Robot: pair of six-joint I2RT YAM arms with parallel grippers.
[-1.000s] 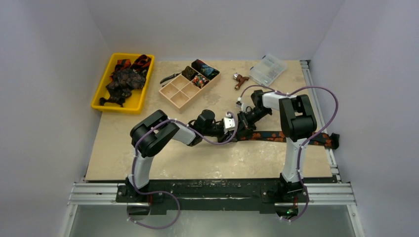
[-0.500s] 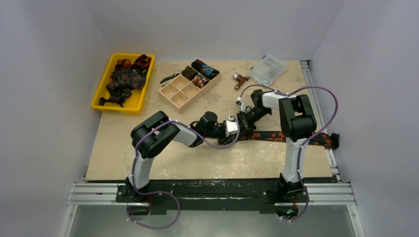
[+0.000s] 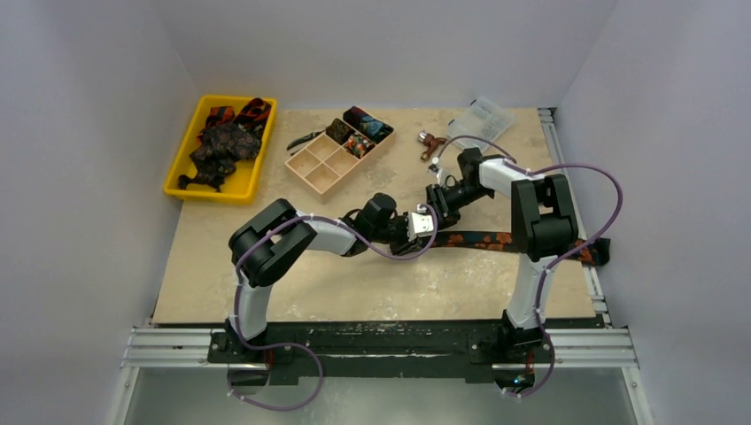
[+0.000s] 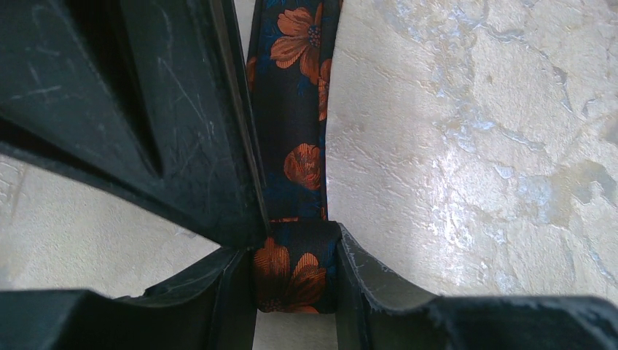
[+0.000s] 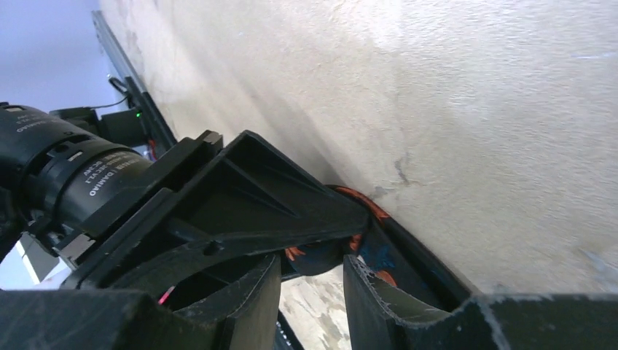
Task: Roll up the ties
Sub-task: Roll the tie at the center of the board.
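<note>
A dark tie with orange flowers (image 3: 483, 240) lies flat across the table's right half, its far end at the right edge (image 3: 595, 253). Its near end is rolled up. My left gripper (image 3: 423, 232) is shut on that roll (image 4: 295, 268), one finger on each side edge, and the flat tie (image 4: 291, 109) runs away from it. My right gripper (image 3: 440, 204) meets the roll from the far side. In the right wrist view its jaws stand close together, with the roll's fabric (image 5: 324, 257) between its fingertips (image 5: 255, 299). Its finger (image 4: 146, 109) crosses the left wrist view.
A yellow tray (image 3: 184, 158) with several loose ties stands at the back left. A tan compartment box (image 3: 322, 168) holds rolled ties. Pliers (image 3: 305, 139), a reddish tool (image 3: 431, 142) and a clear plastic case (image 3: 479, 124) lie at the back. A metal rail (image 3: 567, 168) borders the right edge.
The left gripper has shifted a little to the right along the tie with the roll, and the right gripper has risen. The right arm's elbow has swung right and the flat stretch of tie is shorter.
</note>
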